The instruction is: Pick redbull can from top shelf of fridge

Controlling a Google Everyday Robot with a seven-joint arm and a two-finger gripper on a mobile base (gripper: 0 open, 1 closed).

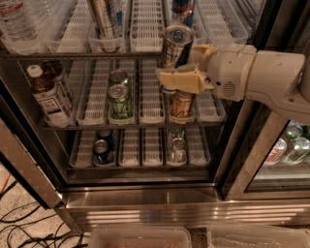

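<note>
Count, top shelf (72,55) of the fridge (145,197):
- Two clear bottles (14,22) at the far left, one behind the other.
- One tall silver-and-blue can (104,19) in a left lane.
- One blue can (183,7) further back on the right, cut off by the top of the view.

Middle shelf (145,125):
- Two green cans (120,100), one behind the other in a single lane.
- Two copper cans, the rear one now hidden.
- A labelled bottle (46,94) with a white cap at the left. There may be a second bottle behind it, but I cannot be sure.

Bottom shelf (140,167):
- Two blue cans (101,147) in a left lane.
- Two silver cans (177,145) in a right lane.

The neighbouring compartment on the right holds a few more cans (290,140), seen through glass.

My gripper (186,65) sits at the front edge of the top shelf, right of centre, on the white arm (256,72) reaching in from the right. The fingers (180,80) are clamped on the redbull can (177,46), one tan pad across its near side and the other behind it, with no gap showing.

The redbull can is in my grip just in front of the shelf's front rail, above the copper cans. Its long axis is close to upright, and the top leans slightly right and toward the camera. The silver lid faces up and outward. The lower end is hidden behind my near pad.
</note>
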